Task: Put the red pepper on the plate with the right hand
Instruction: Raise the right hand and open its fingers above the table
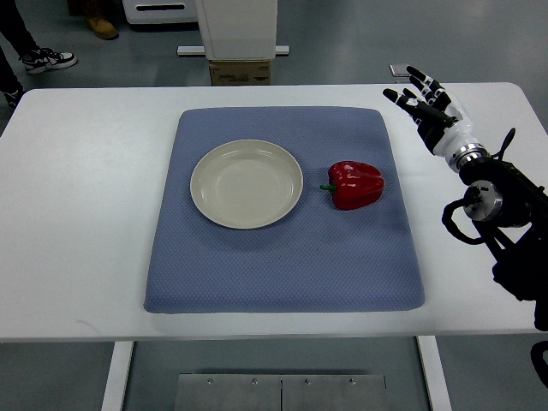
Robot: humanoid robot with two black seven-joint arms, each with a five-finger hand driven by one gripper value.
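A red pepper [356,184] lies on its side on the blue mat [282,257], its green stem pointing left toward the plate. The cream plate [247,183] sits left of it on the mat and holds nothing. My right hand [425,101] hovers over the table's far right, beyond the mat's edge and up-right of the pepper, fingers spread and holding nothing. Its black forearm [501,205] comes in from the right edge. The left arm does not show.
The white table [77,214] carries the mat. Behind the far edge stand a white pillar with a cardboard box [240,72] at its foot. A person's shoes [47,58] show on the floor at the top left.
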